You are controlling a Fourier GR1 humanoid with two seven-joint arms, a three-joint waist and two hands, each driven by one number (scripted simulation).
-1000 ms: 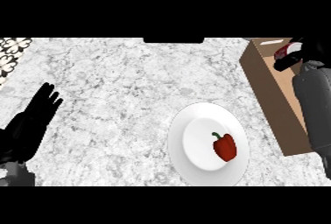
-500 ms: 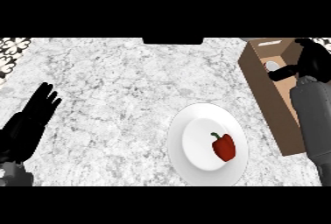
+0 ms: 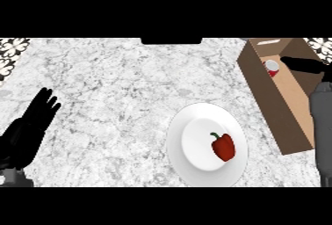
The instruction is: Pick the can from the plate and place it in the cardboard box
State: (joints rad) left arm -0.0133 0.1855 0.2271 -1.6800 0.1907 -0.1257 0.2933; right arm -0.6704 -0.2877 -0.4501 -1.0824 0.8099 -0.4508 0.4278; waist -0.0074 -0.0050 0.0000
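We record two limbs of matching build. The left hand (image 3: 29,127) is matte black throughout, with slim, tapered fingers and no markings we can make out. The right hand (image 3: 304,65) is likewise black, smooth and rounded. The right forearm (image 3: 320,118) is a plain dark grey cylinder.

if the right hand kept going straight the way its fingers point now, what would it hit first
The right hand reaches leftward over the cardboard box, fingers aimed at the red can inside it. It would likely meet the can first, though how high the hand is above it is unclear.
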